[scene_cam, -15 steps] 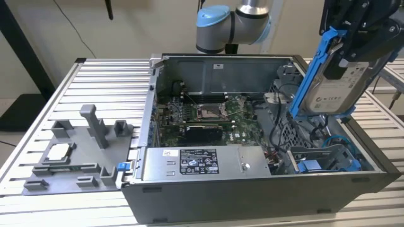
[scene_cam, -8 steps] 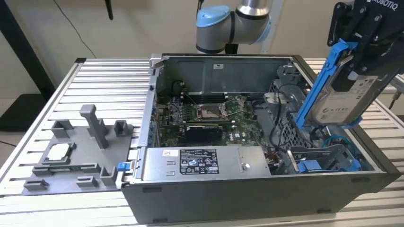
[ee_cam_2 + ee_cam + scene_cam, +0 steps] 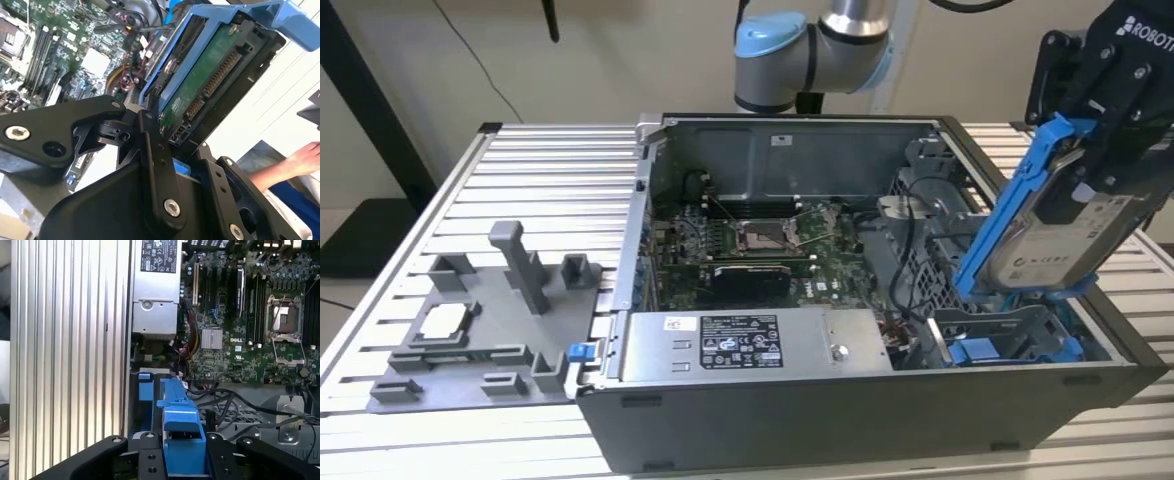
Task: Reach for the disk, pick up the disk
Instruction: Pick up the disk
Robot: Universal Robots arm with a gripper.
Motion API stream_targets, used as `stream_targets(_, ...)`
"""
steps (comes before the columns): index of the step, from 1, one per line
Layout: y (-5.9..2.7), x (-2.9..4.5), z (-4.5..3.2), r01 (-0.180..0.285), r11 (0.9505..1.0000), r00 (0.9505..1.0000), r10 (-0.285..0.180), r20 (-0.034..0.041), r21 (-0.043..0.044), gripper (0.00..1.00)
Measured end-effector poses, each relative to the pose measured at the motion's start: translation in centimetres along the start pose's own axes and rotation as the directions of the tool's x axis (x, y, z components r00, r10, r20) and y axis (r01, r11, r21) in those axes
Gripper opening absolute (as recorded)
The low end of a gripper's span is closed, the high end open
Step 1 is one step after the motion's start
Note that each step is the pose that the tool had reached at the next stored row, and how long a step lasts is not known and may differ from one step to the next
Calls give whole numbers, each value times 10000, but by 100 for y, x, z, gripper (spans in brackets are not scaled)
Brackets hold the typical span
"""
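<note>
The disk point(image 3: 1062, 232), a silver-grey drive with a white label in a blue bracket, hangs tilted on edge above the corner of the open computer case on the exterior view's right. My gripper point(image 3: 1105, 165) is shut on it from above. In the second wrist view the disk point(image 3: 201, 84) shows its green circuit side and connector, clamped between black fingers point(image 3: 152, 150). The blue bracket of the disk point(image 3: 181, 424) sits between the fingers point(image 3: 150, 460) in the first wrist view.
Below the disk are the blue plastic bay point(image 3: 1014, 345), the motherboard point(image 3: 761, 250) and the power supply point(image 3: 747, 345) inside the case. A grey fixture point(image 3: 467, 345) holding a small chip stands on the slatted table point(image 3: 547, 170). A person's hand point(image 3: 300, 159) is nearby.
</note>
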State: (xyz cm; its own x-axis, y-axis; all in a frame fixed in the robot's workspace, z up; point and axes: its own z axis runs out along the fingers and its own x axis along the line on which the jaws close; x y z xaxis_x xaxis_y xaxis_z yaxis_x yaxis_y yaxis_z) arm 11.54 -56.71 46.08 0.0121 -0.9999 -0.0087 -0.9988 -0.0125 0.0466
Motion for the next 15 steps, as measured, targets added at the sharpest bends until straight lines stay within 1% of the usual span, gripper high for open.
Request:
stream_targets(5, -3, 126, 57, 0, 10000, 10000, 0, 0, -3, 0)
stream_targets(7, -6, 162, 91, 0, 10000, 10000, 0, 1, -4, 0)
stream_targets(10, -14, 187, 144, 0, 10000, 10000, 0, -1, -4, 0)
stream_targets(15, -38, 202, 231, 0, 10000, 10000, 0, -1, -5, 0)
